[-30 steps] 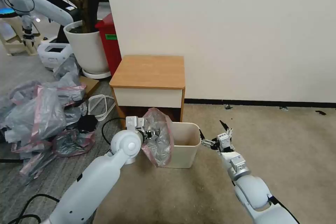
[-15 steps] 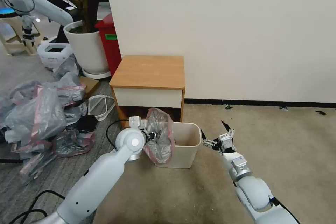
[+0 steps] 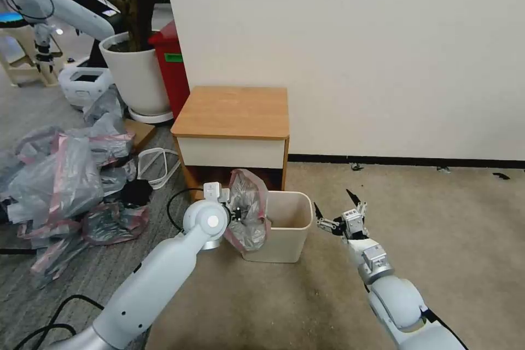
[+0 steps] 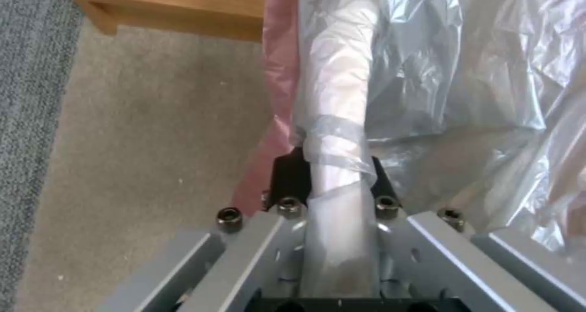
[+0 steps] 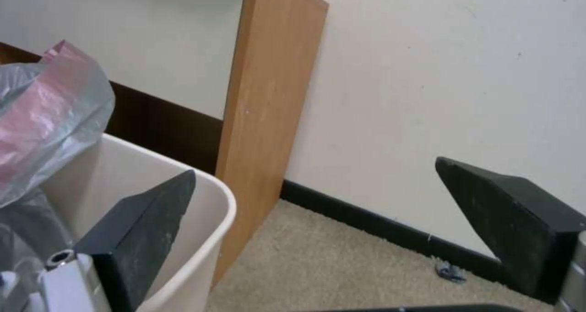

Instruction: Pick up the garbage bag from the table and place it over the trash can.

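The left gripper [image 4: 333, 183] is clamped on a bunched fold of the garbage bag [image 3: 247, 217], which hangs over the near left rim of the trash can [image 3: 292, 240], below the table [image 3: 232, 112]. The right gripper [image 3: 332, 209] waits spread wide beside the can. The bag looks light, limp and slippery; its pink rim seems the surest hold.

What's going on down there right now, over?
Left gripper shut on crinkly grey pink-rimmed garbage bag, draped on cream plastic trash can's left rim. Right gripper open, beside can. Nothing blocking.
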Controlling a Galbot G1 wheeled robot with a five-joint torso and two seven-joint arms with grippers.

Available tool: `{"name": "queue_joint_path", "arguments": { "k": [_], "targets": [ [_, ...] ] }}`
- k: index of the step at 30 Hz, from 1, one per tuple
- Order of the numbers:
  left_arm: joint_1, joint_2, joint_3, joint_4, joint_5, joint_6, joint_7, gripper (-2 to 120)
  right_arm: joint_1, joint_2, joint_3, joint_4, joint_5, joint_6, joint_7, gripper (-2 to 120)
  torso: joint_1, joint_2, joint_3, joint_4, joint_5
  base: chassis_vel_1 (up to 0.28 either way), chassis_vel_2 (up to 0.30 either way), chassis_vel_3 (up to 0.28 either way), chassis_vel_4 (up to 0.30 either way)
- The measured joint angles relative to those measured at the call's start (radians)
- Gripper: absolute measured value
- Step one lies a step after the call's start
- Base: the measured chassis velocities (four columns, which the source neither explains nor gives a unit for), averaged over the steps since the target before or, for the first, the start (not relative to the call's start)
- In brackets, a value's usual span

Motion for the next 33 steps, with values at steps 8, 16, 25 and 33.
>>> {"name": "queue_joint_path", "arguments": {
  "k": [8, 16, 25, 33],
  "targets": [
    [0.007, 0.02, 0.012, -0.014, 0.011, -0.005, 0.026, 5, -0.005, -0.011, 0.004, 0.018, 0.011, -0.001, 0.0, 100, 0.0, 0.0, 0.0, 0.0001, 0.0, 0.0, 0.0, 0.0, 0.0],
    [0.011, 0.033, 0.017, -0.031, 0.034, -0.015, 0.056, 5, -0.015, -0.031, 0.023, 0.046, 0.031, -0.009, 0.001, 100, 0.0, 0.0, 0.0, 0.0, 0.0001, 0.0, 0.0, 0.0, 0.0],
    [0.042, 0.071, 0.019, -0.099, 0.064, -0.021, 0.103, 4, -0.041, -0.063, 0.045, 0.096, 0.081, -0.037, 0.001, 100, 0.0, 0.0, 0.0, 0.0, 0.0002, 0.0, 0.0, 0.0, 0.0],
    [0.102, 0.126, 0.004, -0.164, 0.174, -0.046, 0.211, 3, -0.087, -0.109, 0.041, 0.233, 0.25, -0.128, 0.002, 100, 0.0, 0.0, 0.0, 0.0001, 0.0001, 0.0, 0.0, 0.0, 0.0]
  ]
}}
